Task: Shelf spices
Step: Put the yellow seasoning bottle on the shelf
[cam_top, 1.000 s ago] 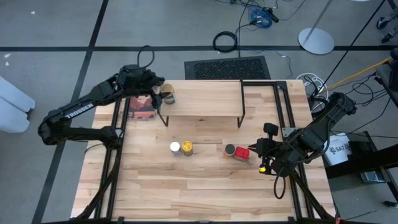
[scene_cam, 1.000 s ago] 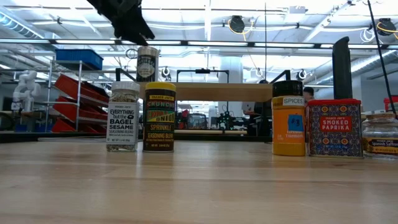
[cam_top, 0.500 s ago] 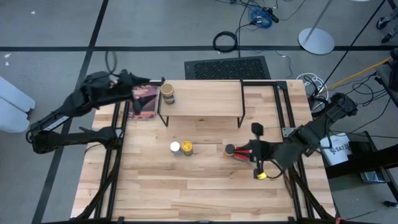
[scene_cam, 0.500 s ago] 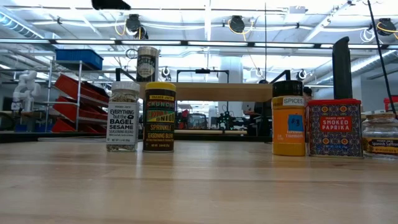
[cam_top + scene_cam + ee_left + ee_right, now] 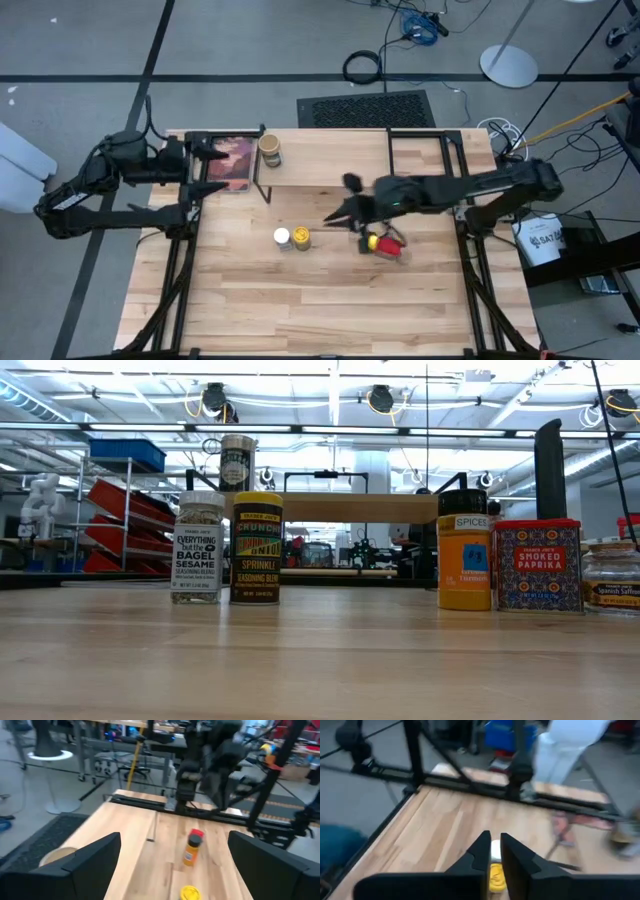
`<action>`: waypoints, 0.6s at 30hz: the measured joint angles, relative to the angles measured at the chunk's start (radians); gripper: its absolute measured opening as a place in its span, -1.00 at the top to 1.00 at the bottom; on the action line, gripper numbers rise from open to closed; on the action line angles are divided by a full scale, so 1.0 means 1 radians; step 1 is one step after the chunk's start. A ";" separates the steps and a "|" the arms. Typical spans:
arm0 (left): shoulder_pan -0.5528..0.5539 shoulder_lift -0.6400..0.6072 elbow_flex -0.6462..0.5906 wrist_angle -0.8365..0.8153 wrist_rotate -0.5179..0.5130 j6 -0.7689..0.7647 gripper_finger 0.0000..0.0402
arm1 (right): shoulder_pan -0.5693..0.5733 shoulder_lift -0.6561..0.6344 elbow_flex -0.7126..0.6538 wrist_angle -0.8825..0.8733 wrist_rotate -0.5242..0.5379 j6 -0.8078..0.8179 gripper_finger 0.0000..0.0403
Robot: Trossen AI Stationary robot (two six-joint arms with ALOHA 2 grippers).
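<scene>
The tan jar (image 5: 269, 151) stood on the left end of the shelf (image 5: 330, 159) — the only spice on the plank. On the tabletop (image 5: 300, 290) in front of the shelf, the white-lidded jar (image 5: 282, 237) and the yellow-lidded jar (image 5: 301, 238) stood touching side by side. To their right the dark-lidded orange jar (image 5: 193, 847) and the red box (image 5: 390, 249) stood together, partly covered from above by the right arm. At table height a small jar (image 5: 611, 582) showed at the far right edge.

The right gripper (image 5: 338, 217) reached across the table and hung between the two pairs, its fingers (image 5: 481, 851) close together with only a thin gap and nothing in them. The left gripper (image 5: 205, 155) waited at the table's left edge beside the framed picture (image 5: 231, 163) — fingers (image 5: 92, 855) spread wide, empty.
</scene>
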 joint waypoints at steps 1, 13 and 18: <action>-0.013 0.000 0.000 -0.004 0.000 -0.007 -0.88 | -0.008 0.030 0.000 0.014 -0.030 -0.008 0.82; -0.101 0.020 -0.001 -0.095 -0.086 -0.016 -0.88 | -0.024 0.388 0.205 -0.071 -0.065 -0.036 -0.03; -0.120 0.025 -0.041 -0.104 -0.108 -0.024 -0.88 | -0.038 0.477 0.309 -0.201 -0.065 -0.060 -0.25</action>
